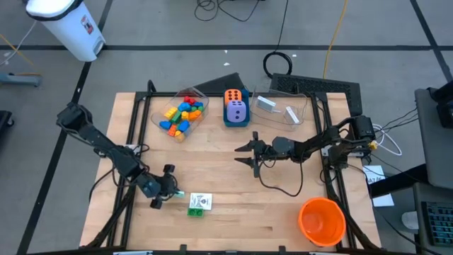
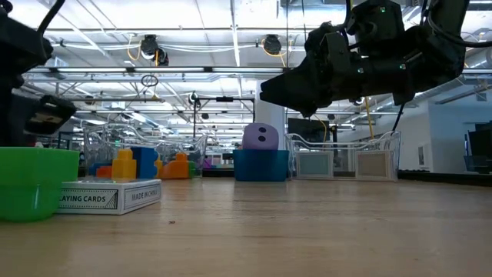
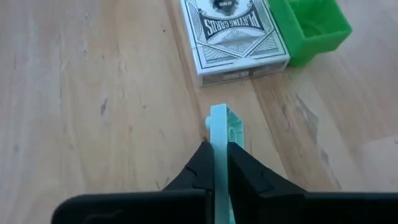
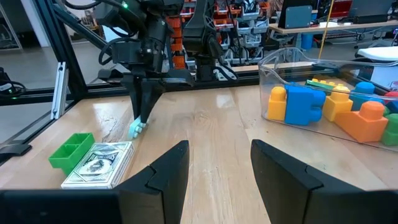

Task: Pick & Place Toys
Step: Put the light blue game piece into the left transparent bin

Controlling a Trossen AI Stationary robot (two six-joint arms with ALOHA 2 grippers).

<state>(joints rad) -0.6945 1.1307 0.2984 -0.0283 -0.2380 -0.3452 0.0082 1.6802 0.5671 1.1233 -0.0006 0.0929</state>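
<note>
here, on the wooden table [image 1: 233,212], the sorting job looked mostly done. a clear tub [image 1: 157,106] at the far edge already held a heap of coloured bricks [image 1: 182,115], a blue box [image 1: 237,120] beside it held an orange die [image 1: 233,97] and a purple die [image 1: 237,111], and a second clear tub [image 1: 306,106] held small white cards [image 1: 266,104]. by the look of it only a few pieces were left on the open boards near the front: a pack of playing cards [image 1: 201,200], a green brick [image 1: 195,210] touching it, and a pale mint brick [image 3: 221,134].

the big orange cup [image 1: 322,220] stood alone at the front right corner.

the left claw [image 1: 172,190] was down at the table near the front left, clamped shut on the pale mint brick, which stood on edge between its fingers [image 3: 199,165] with its far end poking out past the tips. the wrist view showed that brick just short of the card pack, with the green brick beyond it. whether the brick had left the wood could not be told.

the right claw [image 1: 248,152] hung over the middle of the table, jaws partly apart and holding nothing, well away from the loose pieces and pointed toward the other arm.

what remained, it seemed, was to carry the mint brick to the tub of bricks, then clear the green brick and the card pack.
</note>
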